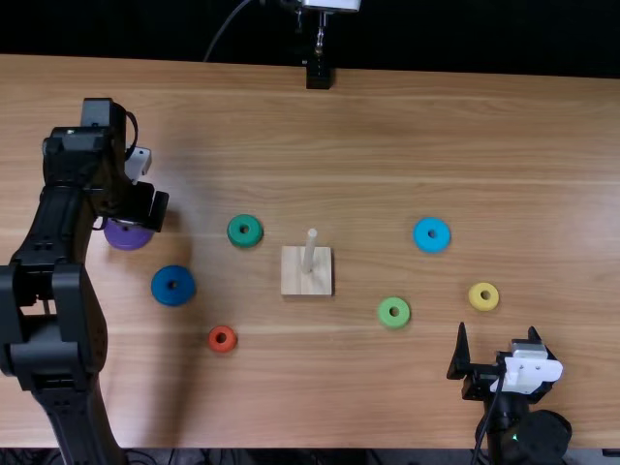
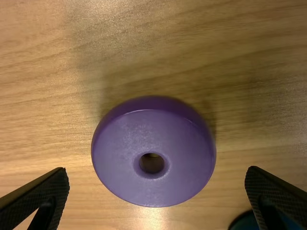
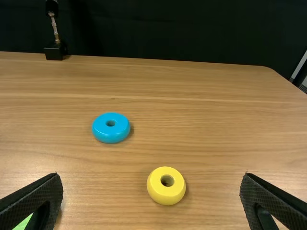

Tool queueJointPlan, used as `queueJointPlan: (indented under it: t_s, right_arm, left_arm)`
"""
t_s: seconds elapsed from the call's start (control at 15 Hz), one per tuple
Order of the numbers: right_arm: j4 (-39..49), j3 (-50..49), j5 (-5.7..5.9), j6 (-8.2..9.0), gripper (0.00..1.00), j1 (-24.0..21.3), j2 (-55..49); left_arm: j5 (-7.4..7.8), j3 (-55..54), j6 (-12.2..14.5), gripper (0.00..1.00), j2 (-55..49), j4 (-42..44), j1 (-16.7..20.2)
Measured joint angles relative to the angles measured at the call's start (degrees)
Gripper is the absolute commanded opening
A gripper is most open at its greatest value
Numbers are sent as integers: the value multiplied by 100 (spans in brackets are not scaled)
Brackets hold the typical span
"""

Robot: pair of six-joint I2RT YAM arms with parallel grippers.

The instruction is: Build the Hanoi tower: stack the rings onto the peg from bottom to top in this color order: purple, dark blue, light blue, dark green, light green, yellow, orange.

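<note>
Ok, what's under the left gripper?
The purple ring, lying flat on the table. The left gripper, jaws open, covers its far part in the top view, but the left wrist view shows its whole upper face and hole. Its underside is hidden.

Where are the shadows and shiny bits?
Top view: a long, soft shadow on the table beside the left arm; left wrist view: pale glints and shade around the purple ring; right wrist view: a small shadow beside the yellow ring.

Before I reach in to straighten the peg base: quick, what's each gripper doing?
Left gripper: open over the purple ring, holding nothing.
Right gripper: open, holding nothing.
</note>
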Motion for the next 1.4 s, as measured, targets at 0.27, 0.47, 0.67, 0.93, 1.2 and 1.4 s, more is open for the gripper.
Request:
queueJointPlan:
  t_s: [0.27, 0.47, 0.67, 0.93, 1.2, 1.4]
  right_arm:
    - [-2, 0, 2, 0, 100, 2, 0]
    - [-2, 0, 2, 0, 100, 0, 0]
    - [-4, 0, 2, 2, 100, 2, 0]
    - [0, -2, 4, 2, 100, 2, 0]
    - [-2, 0, 4, 0, 100, 2, 0]
    - [0, 0, 2, 2, 100, 2, 0]
  left_arm:
    - [-2, 0, 0, 100, 2, 0, 0]
    - [0, 0, 2, 100, 74, -2, 0]
    - [0, 0, 2, 100, 238, -2, 2]
    - [-2, 0, 7, 100, 271, -4, 2]
    - [0, 0, 4, 100, 374, -2, 13]
    - [0, 0, 4, 100, 376, -7, 28]
